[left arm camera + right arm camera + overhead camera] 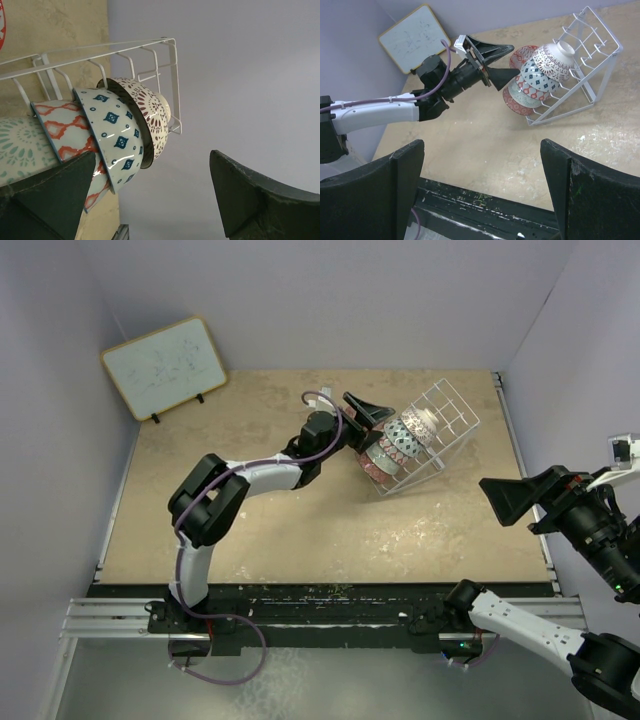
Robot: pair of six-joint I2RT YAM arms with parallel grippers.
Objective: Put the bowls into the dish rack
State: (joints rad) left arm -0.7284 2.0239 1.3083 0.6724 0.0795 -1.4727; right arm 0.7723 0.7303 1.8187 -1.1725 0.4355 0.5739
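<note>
spread left end effector [514, 61], the nearer one, faces the bowls [535, 75] in the rack [600, 45], toward the tabletop's [250, 530] far-right corner.

1. The rack [447, 423] sat tilted on the table [250, 520], far right.
2. The bowls [400, 445] stood on edge in it, nested in 1 row.
3. The left gripper [372, 423] hung just left of them.
4. The whiteboard [165, 365] leaned far left.
</note>
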